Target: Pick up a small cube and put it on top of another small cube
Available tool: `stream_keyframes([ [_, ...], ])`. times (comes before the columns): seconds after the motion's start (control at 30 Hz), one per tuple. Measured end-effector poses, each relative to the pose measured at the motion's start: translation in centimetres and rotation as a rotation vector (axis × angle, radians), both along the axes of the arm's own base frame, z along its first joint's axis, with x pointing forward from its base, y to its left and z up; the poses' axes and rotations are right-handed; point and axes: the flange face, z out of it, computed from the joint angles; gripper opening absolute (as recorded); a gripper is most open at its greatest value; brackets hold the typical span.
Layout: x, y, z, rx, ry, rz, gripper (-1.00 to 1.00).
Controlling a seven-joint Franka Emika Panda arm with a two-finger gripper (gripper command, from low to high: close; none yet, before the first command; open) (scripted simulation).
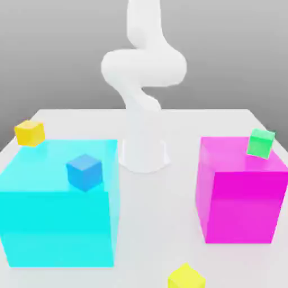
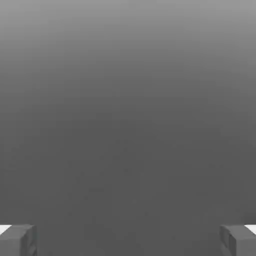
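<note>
At the near edge of the white table (image 1: 185, 126), the lemon-yellow cube (image 1: 186, 277) sits alone on the bare surface, in front of the gap between the two big blocks and a little toward the exterior view's right. Behind it on the exterior view's left stands the large cyan block (image 1: 56, 219), with a small blue cube (image 1: 85, 171) resting on its top. On the exterior view's right stands the large magenta block (image 1: 239, 197), and a small green cube (image 1: 261, 143) sits tilted at its far top corner. Between and behind the two blocks rises the white arm (image 1: 143, 73) from its round base, coiling upward. Farthest back, on top of the cyan block at its far corner on the exterior view's left, lies the golden-yellow cube (image 1: 29, 133), well apart from the lemon-yellow one. In the hand view the gripper (image 2: 128, 240) is spread wide, its two grey fingertips (image 2: 18, 240) far apart with nothing between them but plain grey background.
</note>
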Motion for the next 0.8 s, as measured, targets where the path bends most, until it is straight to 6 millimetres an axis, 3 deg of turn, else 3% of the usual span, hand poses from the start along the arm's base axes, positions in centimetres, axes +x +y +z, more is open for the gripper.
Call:
stream_keyframes([
  [0.2,7.0,1.5,-8.9,-0.033,0.156,0.143,0.0],
  [0.4,11.7,3.6,-18.8,-0.077,0.303,0.276,0.0],
  [0.6,14.1,6.0,-29.5,-0.136,0.447,0.408,0.0],
  [0.8,14.1,7.4,-40.4,-0.21,0.589,0.53,0.0],
])
